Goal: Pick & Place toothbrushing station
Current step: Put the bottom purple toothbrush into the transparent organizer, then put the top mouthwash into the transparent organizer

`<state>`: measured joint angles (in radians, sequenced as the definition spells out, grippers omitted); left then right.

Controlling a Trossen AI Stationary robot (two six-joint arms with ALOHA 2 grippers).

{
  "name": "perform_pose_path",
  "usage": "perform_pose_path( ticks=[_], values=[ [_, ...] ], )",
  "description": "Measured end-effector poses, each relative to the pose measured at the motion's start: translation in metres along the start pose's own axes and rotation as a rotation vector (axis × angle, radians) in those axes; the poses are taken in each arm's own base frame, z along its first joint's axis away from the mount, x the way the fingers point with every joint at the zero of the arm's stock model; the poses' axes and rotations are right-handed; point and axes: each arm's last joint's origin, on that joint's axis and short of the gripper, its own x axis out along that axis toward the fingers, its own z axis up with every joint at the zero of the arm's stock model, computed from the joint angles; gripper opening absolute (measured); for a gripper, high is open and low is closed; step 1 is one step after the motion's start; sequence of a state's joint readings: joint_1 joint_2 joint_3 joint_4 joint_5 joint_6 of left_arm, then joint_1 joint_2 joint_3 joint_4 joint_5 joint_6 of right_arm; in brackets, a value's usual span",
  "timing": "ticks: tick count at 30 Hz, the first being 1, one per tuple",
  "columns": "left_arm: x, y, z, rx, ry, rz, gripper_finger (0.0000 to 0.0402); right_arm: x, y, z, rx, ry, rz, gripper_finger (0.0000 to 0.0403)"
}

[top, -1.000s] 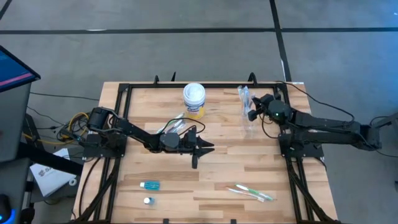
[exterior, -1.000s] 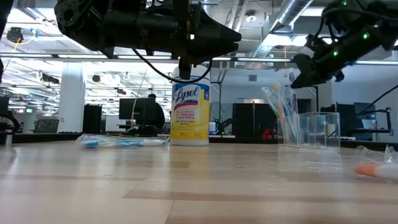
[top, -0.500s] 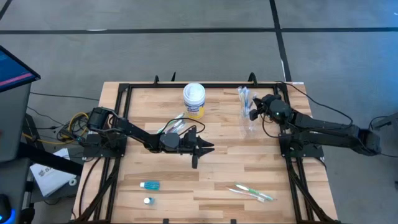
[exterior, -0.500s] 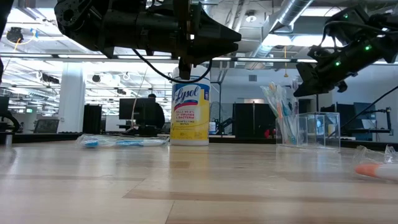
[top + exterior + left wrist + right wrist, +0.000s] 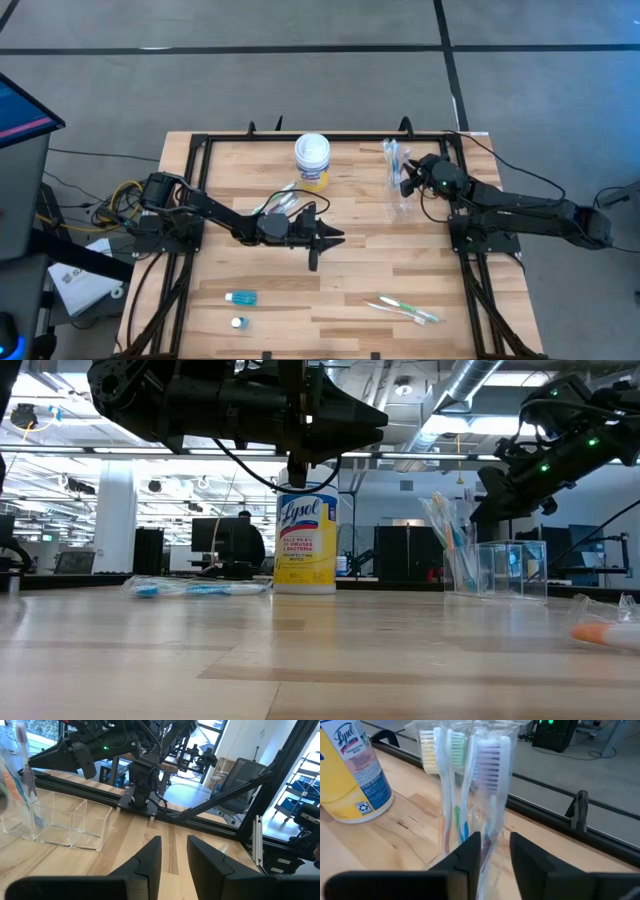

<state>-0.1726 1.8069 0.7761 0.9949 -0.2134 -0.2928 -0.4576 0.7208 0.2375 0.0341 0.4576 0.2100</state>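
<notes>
Clear cup (image 5: 470, 795) holds toothbrushes (image 5: 451, 780) upright, bristles up, just ahead of the narrowly parted, empty right gripper (image 5: 495, 851).

The left gripper (image 5: 297, 470) hangs above the table (image 5: 300, 650), pointing sideways just in front of the top of a yellow-labelled Lysol canister (image 5: 306, 540). Off to one side of it, low on the wood, lie blue-tipped toothbrushes in clear wrap (image 5: 195, 588). The right gripper (image 5: 484, 503) hovers right beside a bunch of upright toothbrushes (image 5: 450, 540) standing in a clear plastic organizer (image 5: 500, 570). An orange-tipped object (image 5: 603, 632) lies at the table's near edge beyond it.
</notes>
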Motion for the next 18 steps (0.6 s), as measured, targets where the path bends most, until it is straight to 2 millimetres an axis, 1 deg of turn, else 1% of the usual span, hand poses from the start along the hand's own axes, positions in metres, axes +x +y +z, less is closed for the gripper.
perform_pose_path(
  ticks=[6,9,13,18],
  values=[
    [0.000,0.000,0.000,0.000,0.000,0.000,0.0088,-0.001,0.002,0.001,-0.001,-0.009,0.015,0.0158],
    [0.000,0.000,0.000,0.000,0.000,0.000,0.0088,-0.003,0.003,0.001,-0.017,-0.018,0.016,0.0183],
    [0.000,0.000,0.000,0.000,0.000,0.001,0.0088,-0.007,0.002,0.005,-0.014,-0.052,0.005,0.0200],
    [0.000,0.000,0.001,0.000,-0.002,0.001,0.0088,-0.014,0.003,0.007,-0.009,-0.079,0.038,0.0203]
  ],
)
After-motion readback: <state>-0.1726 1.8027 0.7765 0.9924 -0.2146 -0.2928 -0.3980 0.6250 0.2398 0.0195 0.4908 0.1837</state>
